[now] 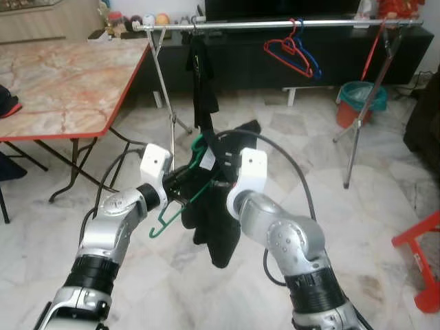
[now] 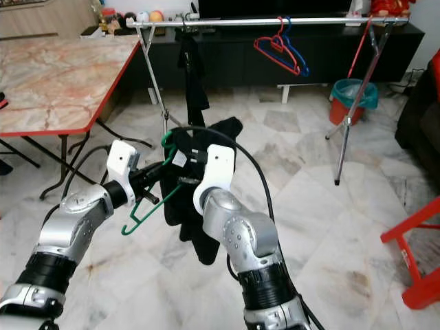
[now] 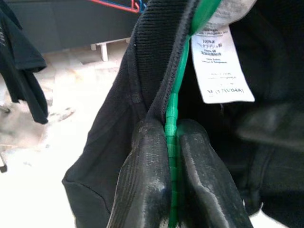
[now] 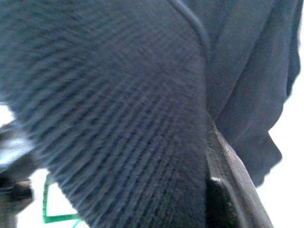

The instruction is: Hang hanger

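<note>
Two pincers were held close together at chest height, well short of the rail [image 1: 275, 25]. The left pincer [image 3: 172, 142] was clenched on the thin bar of a green hanger [image 1: 180, 206], as seen in the left wrist view. A black garment [image 1: 216, 227] with a white label [image 3: 223, 66] was draped on that hanger. The right pincer [image 1: 218, 180] was buried in the dark cloth, and it could not be told whether it was clenched or released.

For the step to be done well, the cloth would likely need to be seated evenly over both hanger shoulders, and the hook kept upright and free of fabric before being lifted to the rail.

Counted: one green hanger held; two hangers on the rail, one red [image 1: 285, 49] and one blue [image 1: 307, 56]; one black garment hung on the rail [image 1: 201, 75]; one counter [image 1: 62, 75]; one bin [image 1: 360, 103].
</note>
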Tool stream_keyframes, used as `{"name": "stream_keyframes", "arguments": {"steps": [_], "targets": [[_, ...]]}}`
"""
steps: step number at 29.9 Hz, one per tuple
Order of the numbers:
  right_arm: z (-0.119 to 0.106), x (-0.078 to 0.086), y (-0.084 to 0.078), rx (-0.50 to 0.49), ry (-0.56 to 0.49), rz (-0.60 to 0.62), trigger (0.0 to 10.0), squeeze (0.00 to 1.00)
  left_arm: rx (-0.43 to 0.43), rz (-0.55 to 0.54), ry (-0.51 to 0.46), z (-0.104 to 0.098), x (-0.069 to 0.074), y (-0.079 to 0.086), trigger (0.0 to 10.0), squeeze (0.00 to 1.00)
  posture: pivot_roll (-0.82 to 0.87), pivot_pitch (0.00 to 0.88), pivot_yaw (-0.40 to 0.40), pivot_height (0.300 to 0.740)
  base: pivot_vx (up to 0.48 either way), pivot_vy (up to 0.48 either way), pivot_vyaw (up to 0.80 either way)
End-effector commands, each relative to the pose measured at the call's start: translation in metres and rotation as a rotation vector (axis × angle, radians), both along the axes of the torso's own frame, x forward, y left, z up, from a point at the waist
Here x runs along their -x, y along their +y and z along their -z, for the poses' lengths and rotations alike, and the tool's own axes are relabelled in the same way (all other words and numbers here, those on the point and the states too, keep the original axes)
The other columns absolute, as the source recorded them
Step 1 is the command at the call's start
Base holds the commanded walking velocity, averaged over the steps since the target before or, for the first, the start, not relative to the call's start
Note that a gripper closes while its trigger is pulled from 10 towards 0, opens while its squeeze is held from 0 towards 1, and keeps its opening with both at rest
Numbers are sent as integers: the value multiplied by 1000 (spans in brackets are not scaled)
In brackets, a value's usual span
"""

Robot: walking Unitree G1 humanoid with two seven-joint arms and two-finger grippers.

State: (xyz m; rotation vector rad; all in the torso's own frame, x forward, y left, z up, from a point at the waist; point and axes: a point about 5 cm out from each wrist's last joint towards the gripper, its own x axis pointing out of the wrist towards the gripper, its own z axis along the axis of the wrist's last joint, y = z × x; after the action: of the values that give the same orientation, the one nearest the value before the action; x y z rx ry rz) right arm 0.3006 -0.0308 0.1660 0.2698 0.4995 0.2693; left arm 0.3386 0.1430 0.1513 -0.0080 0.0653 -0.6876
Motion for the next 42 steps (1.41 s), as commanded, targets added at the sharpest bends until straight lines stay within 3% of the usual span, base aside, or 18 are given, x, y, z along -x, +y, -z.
{"name": "stream_keyframes", "arguments": {"steps": [1, 8, 12, 18, 31, 39, 40, 41, 42], "targets": [[8, 13, 11, -29, 52, -50, 10000, 0, 33, -60, -105, -23, -6, 9, 10000, 0, -30, 16, 63, 740, 0, 0, 0], [0, 11, 9, -74, -11, -47, 10000, 0, 56, -66, -123, -27, -8, 10, 10000, 0, -26, 12, 66, 740, 0, 0, 0], [-18, -1, 2, -43, -166, -24, 10000, 0, 49, 95, -73, -22, 5, -1, 10000, 0, -24, 11, 66, 740, 0, 0, 0], [-33, -12, -2, -25, -275, -36, 10000, 0, 30, 160, -30, -12, 13, -6, 10000, 0, -25, 11, 62, 740, 0, 0, 0], [-38, 8, 26, -26, -405, -369, 10000, 0, 33, 244, 10, -9, 22, -12, 10000, 0, -27, 14, 64, 740, 0, 0, 0], [-23, 2, 16, 61, -359, -332, 10000, 0, 34, 270, 22, -8, 25, -14, 10000, 0, -25, 15, 64, 740, 0, 0, 0], [-23, 1, 14, 61, -359, -333, 10000, 278, 33, 272, 24, -8, 26, -14, 10000, 0, -26, 17, 65, 740, 0, 0, 0], [-22, 0, 11, 66, -358, -331, 10000, 1000, 34, 274, 24, -8, 26, -14, 10000, 0, -26, 17, 65, 740, 0, 0, 0], [-22, 0, 11, 66, -358, -331, 10000, 1000, 34, 274, 24, -8, 26, -14, 10000, 0, -26, 17, 65, 740, 0, 0, 0]]}}
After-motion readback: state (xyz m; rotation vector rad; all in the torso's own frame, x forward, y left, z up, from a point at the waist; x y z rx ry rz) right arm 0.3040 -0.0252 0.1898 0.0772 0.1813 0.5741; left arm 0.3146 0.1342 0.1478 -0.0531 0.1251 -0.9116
